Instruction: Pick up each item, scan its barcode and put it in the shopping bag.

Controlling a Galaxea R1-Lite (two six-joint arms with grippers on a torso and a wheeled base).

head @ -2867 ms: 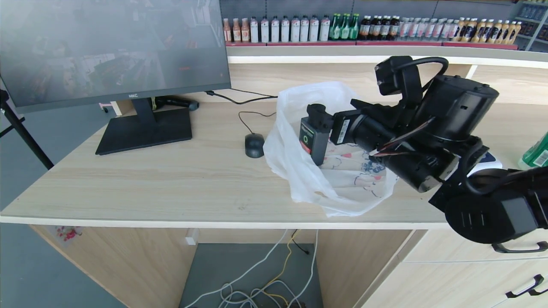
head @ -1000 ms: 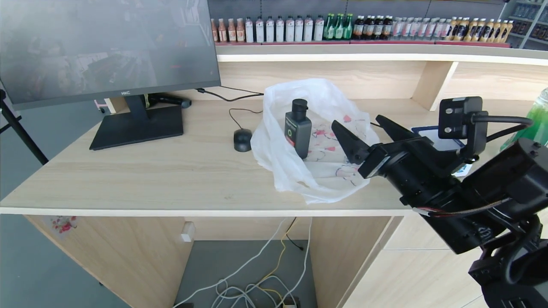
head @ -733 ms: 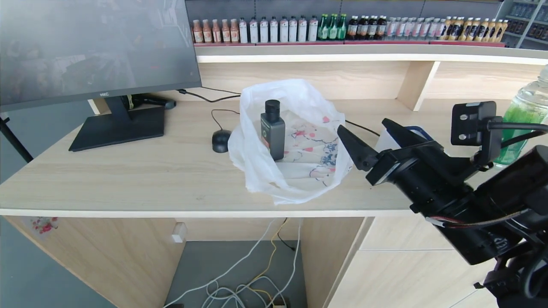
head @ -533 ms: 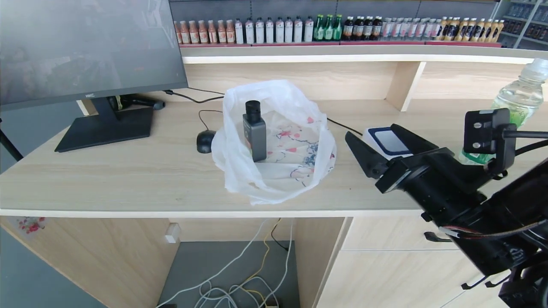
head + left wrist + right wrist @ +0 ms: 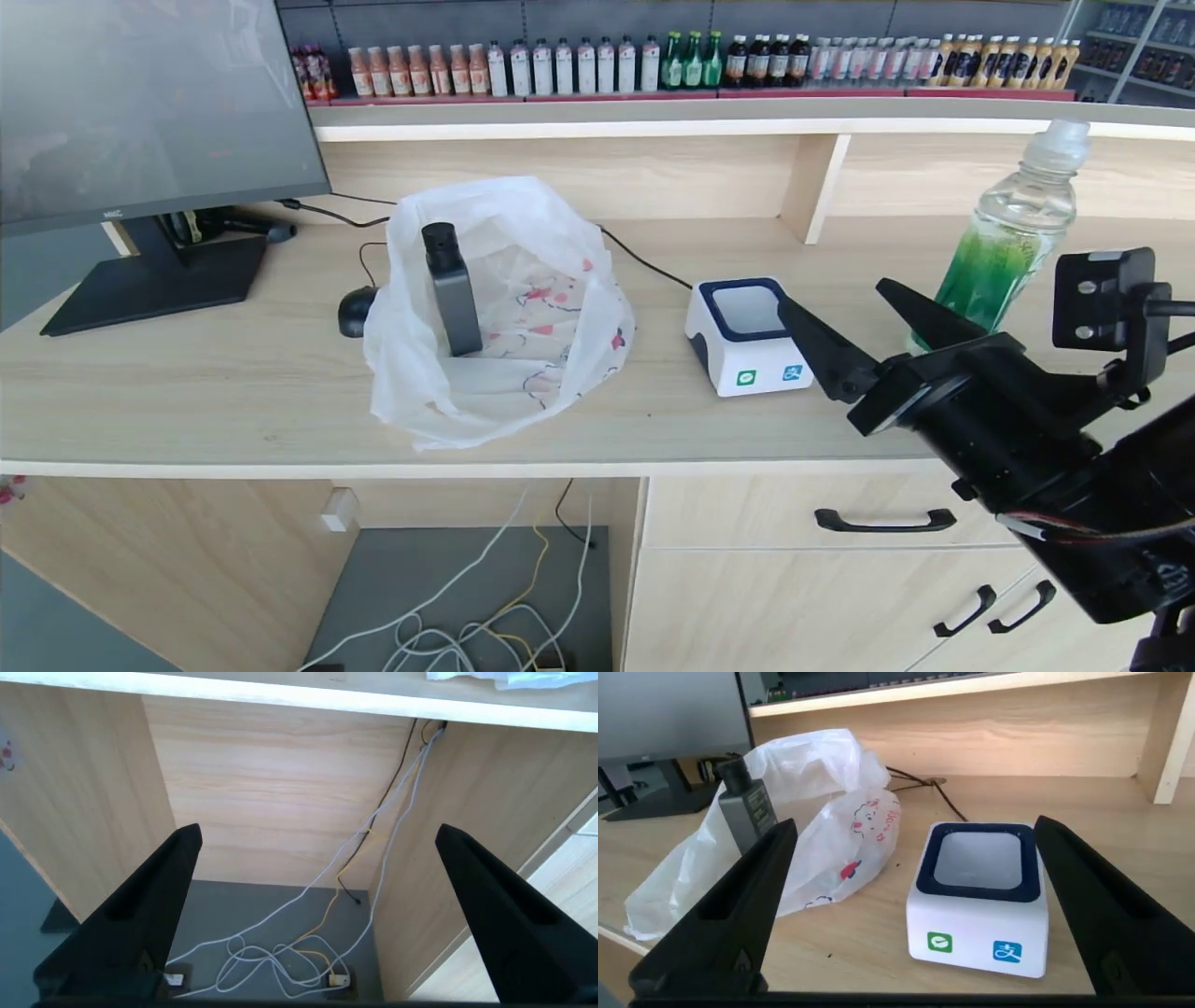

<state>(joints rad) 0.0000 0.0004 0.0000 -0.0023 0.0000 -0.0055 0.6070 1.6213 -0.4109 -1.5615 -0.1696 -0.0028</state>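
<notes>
The right pincer [image 5: 833,292], apart and empty, is pulling away from the dark bottle [image 5: 452,289] left standing in the shopping bag [image 5: 560,308] well to its left, probably turning toward the green bottle [image 5: 1004,243] just beside it.

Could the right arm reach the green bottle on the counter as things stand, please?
Probably yes: the open right gripper hovers near the clear plastic bottle of green liquid, nothing between them; the white scanner box sits aside.

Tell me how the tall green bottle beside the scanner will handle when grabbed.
The green bottle is tall and narrow, standing upright, so a push up high would probably tip it. Its round, smooth-looking body may slip in the grip, or roll if toppled.
</notes>
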